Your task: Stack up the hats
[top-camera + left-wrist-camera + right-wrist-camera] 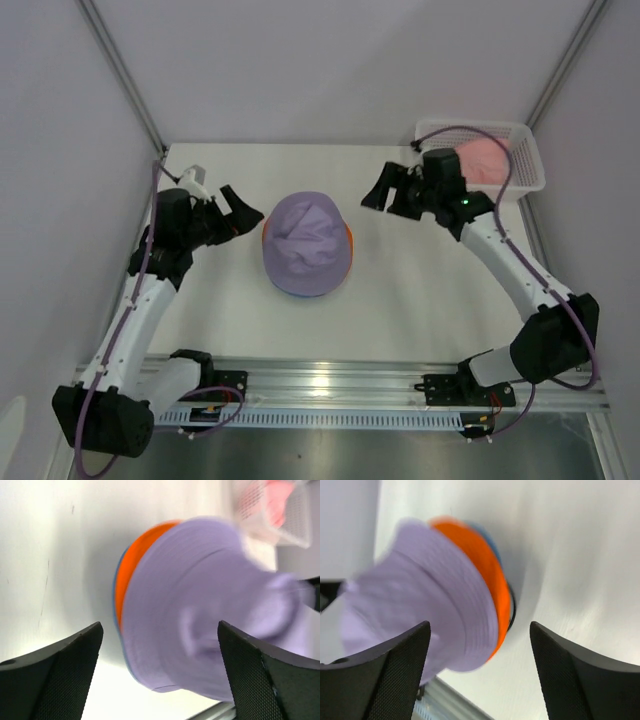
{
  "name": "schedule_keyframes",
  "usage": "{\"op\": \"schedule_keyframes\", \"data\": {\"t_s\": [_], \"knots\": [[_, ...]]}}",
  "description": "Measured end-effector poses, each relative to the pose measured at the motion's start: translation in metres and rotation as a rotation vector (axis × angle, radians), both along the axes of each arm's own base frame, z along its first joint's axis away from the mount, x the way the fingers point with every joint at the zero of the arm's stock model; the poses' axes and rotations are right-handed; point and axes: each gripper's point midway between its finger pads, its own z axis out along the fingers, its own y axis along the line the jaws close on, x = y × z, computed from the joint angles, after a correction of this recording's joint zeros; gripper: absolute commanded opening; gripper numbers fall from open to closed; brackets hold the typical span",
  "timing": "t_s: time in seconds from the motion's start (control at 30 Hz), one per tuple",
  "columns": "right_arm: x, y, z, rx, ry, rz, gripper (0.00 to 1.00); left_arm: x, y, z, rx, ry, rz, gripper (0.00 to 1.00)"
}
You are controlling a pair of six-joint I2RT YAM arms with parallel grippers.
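The lavender hat (305, 242) sits on top of a stack in the middle of the table, over the orange hat (348, 238), whose brim shows at the right edge. A thin blue hat brim (116, 615) shows under the orange hat (132, 565) in the left wrist view. The pink hat (483, 160) lies in the white mesh basket (525, 160) at the back right. My left gripper (240, 212) is open and empty, just left of the stack. My right gripper (385, 190) is open and empty, to the right of the stack and apart from it.
A dark hat brim shows under the orange hat in the right wrist view. White walls close in the table on the left, back and right. A metal rail (330, 385) runs along the near edge.
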Motion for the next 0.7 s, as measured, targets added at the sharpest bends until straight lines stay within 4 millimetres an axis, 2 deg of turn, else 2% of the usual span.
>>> {"op": "schedule_keyframes", "data": {"t_s": [0.07,0.1,0.13,0.17,0.2,0.23,0.33,0.4,0.47,0.53,0.6,0.7], "knots": [[0.022,-0.026,0.048,0.013,-0.113,-0.062,0.90,0.001,0.005,0.035,0.026,-0.076,0.009,1.00],[0.034,-0.046,0.070,0.007,-0.169,-0.113,0.93,0.002,0.007,0.054,0.040,-0.120,0.012,1.00],[0.042,-0.061,0.086,-0.002,-0.217,-0.153,0.94,0.001,0.011,0.071,0.058,-0.155,0.020,1.00],[0.055,-0.089,0.106,-0.028,-0.276,-0.222,0.96,-0.001,0.014,0.087,0.074,-0.187,0.027,1.00],[0.063,-0.106,0.117,-0.046,-0.312,-0.266,0.98,-0.002,0.017,0.099,0.089,-0.216,0.036,1.00],[0.074,-0.133,0.129,-0.083,-0.351,-0.332,0.98,-0.005,0.020,0.110,0.104,-0.238,0.042,1.00],[0.104,-0.196,0.143,-0.157,-0.399,-0.481,0.98,-0.013,0.027,0.137,0.146,-0.304,0.053,1.00],[0.129,-0.238,0.137,-0.198,-0.402,-0.571,0.98,-0.017,0.029,0.147,0.164,-0.333,0.053,0.99],[0.157,-0.273,0.115,-0.225,-0.360,-0.626,0.98,-0.020,0.031,0.152,0.181,-0.355,0.051,1.00],[0.189,-0.306,0.081,-0.249,-0.308,-0.666,0.97,-0.021,0.032,0.152,0.191,-0.362,0.050,1.00],[0.215,-0.327,0.042,-0.277,-0.252,-0.676,0.97,-0.020,0.033,0.152,0.203,-0.364,0.048,0.99],[0.243,-0.341,-0.020,-0.323,-0.165,-0.647,0.95,-0.013,0.034,0.146,0.218,-0.349,0.048,0.99]]}}
